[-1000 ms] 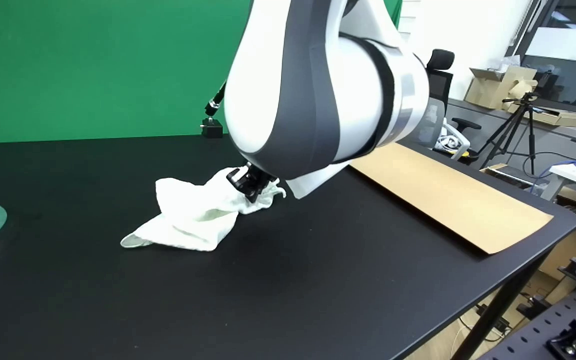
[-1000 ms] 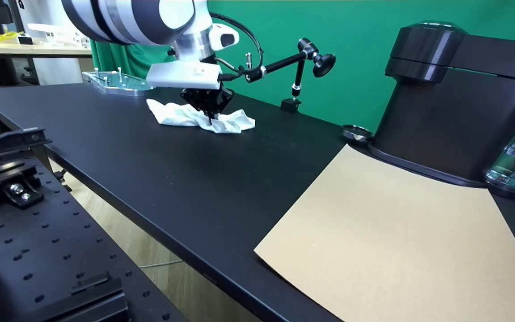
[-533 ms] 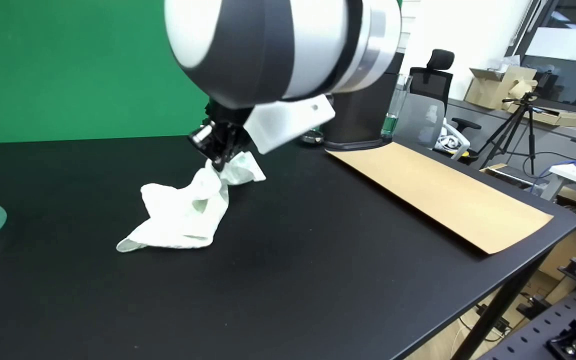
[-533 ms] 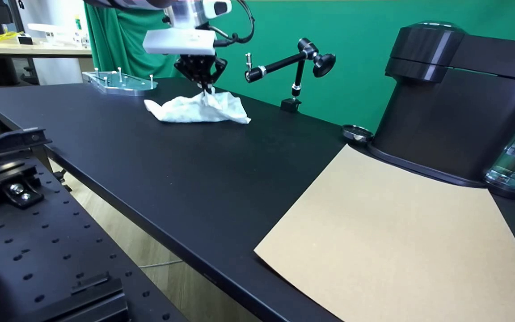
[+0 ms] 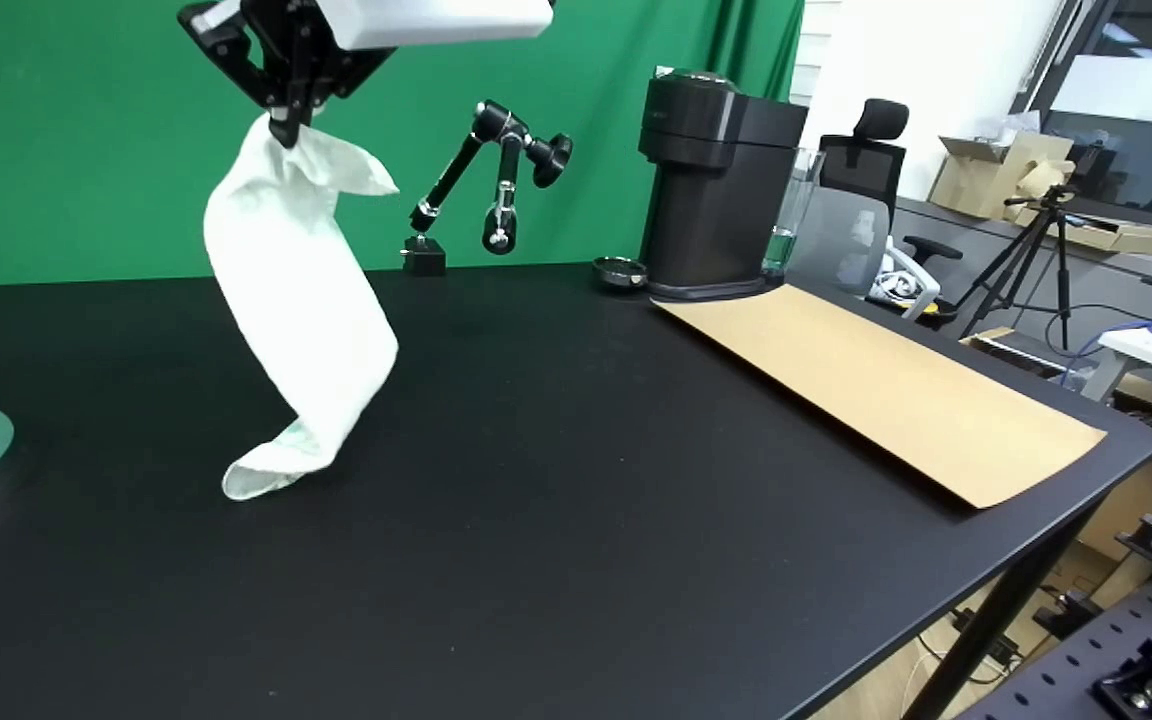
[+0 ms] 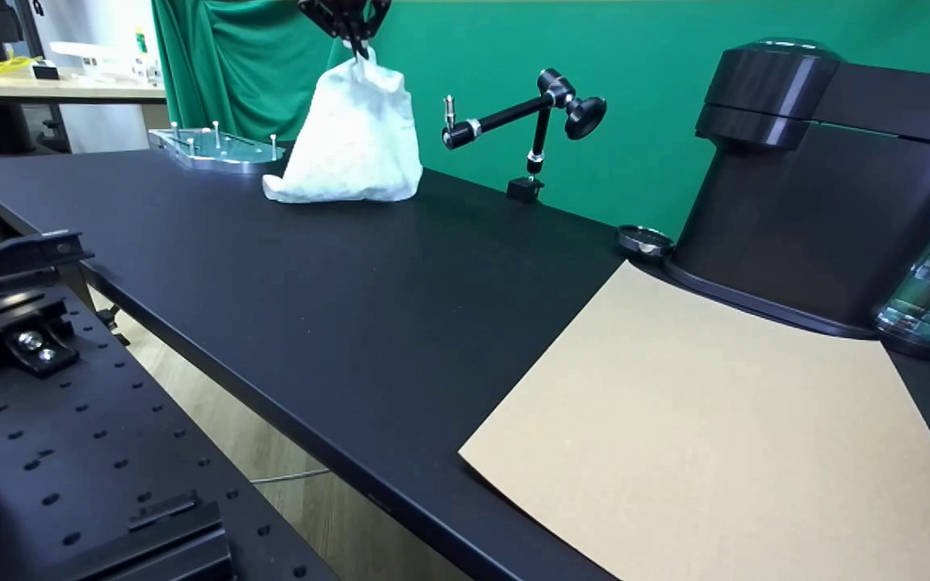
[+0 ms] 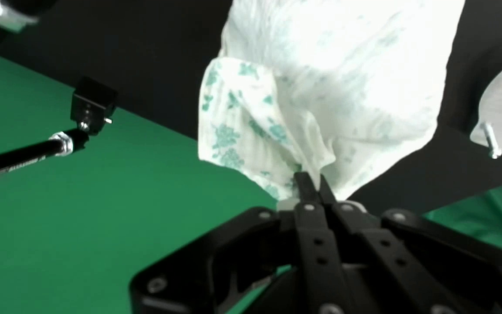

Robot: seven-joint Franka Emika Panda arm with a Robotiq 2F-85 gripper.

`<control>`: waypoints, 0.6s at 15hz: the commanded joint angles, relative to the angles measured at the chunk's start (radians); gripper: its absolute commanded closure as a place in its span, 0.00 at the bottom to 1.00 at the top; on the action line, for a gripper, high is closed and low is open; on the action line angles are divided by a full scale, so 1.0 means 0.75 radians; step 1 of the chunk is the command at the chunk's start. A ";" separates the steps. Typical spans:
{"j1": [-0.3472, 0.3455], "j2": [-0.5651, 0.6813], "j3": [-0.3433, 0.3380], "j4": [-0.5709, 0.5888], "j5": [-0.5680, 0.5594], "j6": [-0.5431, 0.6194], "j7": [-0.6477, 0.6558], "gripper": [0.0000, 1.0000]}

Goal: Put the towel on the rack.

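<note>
Hanging from the tool (image 7: pixel 314 181), the towel (image 5: pixel 301 280) has been mostly drawn up from the table (image 5: pixel 586 480), where a second ago it was lying bunched; it is now stretched out long near the edge beside the green cloth (image 6: pixel 610 40). By this the pick-up is judged to be all but finished, with carrying and draping left to be done. In both exterior views the lowest corner of the towel is shown still resting on the table. No plain rack is shown; the jointed stand (image 6: pixel 507 116) set at that same edge may be meant, and it is not touched by the towel. In the wrist view the tool is pressed nearly together, with a gathered bit of the towel's top pinched between its tips.
</note>
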 commanded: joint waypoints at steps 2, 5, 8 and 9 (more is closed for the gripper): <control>0.106 0.061 -0.172 0.134 0.017 -0.050 0.052 1.00; 0.079 0.089 -0.237 0.189 0.044 -0.083 0.064 1.00; -0.016 0.129 -0.261 0.263 0.082 -0.144 0.079 1.00; -0.053 0.142 -0.262 0.288 0.098 -0.163 0.081 1.00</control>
